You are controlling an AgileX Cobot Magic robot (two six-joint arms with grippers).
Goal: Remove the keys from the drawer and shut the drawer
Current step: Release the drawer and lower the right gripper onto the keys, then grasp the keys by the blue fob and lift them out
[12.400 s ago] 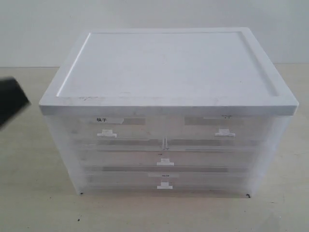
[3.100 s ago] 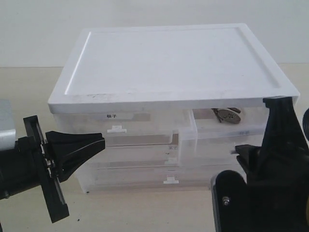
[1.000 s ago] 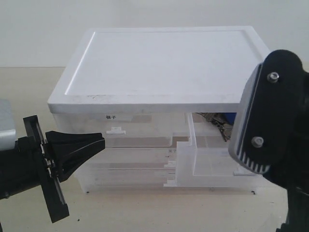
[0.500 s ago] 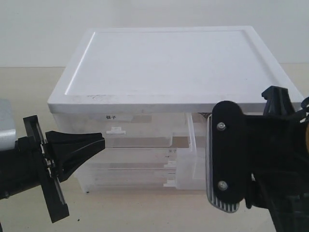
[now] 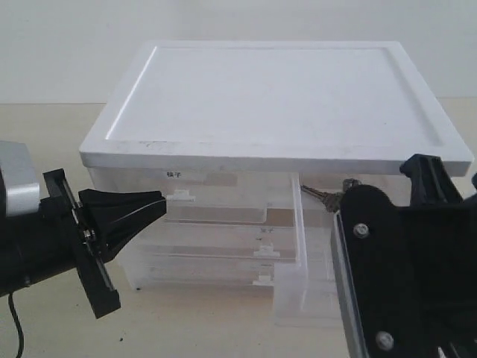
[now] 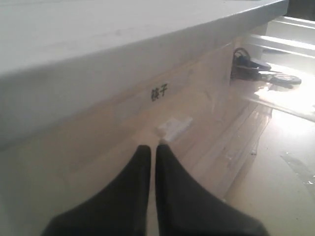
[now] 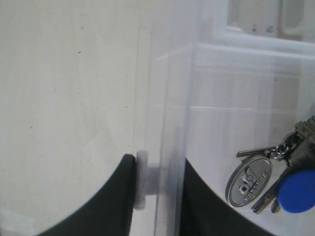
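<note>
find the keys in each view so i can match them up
Exterior view: keys right of middle, under the cabinet's white top.
Left wrist view: keys far off, past the labelled drawer front.
Right wrist view: keys close up, blue fob showing.
Shared landmark: the open clear drawer holding them.

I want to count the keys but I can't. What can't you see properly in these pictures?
The keys: in the right wrist view the picture edge cuts off the bunch and its blue fob; in the exterior view the right gripper covers most of them; in the left wrist view glare blurs them.
The drawer: its front and label sit behind that gripper in the exterior view.
</note>
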